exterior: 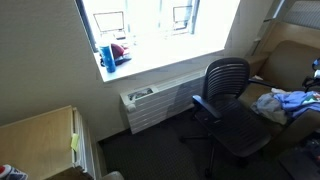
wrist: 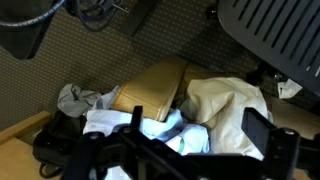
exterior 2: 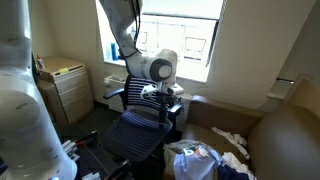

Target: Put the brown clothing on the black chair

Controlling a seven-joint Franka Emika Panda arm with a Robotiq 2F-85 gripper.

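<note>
The black chair (exterior: 228,105) stands below the window, and in an exterior view (exterior 2: 138,128) it is under the arm. Its slatted seat fills the wrist view's top right (wrist: 270,30). The brown clothing (wrist: 228,108) is a pale tan crumpled garment in a pile on the couch, next to a light blue garment (wrist: 165,130). It also shows as a dull tan patch in an exterior view (exterior: 268,103). My gripper (wrist: 197,121) is open and empty, its fingers spread above the pile. In an exterior view it hangs by the chair back (exterior 2: 159,93).
A tan couch armrest (wrist: 150,88) and a grey cloth (wrist: 75,98) lie beside the pile. A radiator (exterior: 155,105) runs under the window. A wooden drawer unit (exterior 2: 65,85) stands by the wall. A brown couch (exterior 2: 290,140) is under the pile.
</note>
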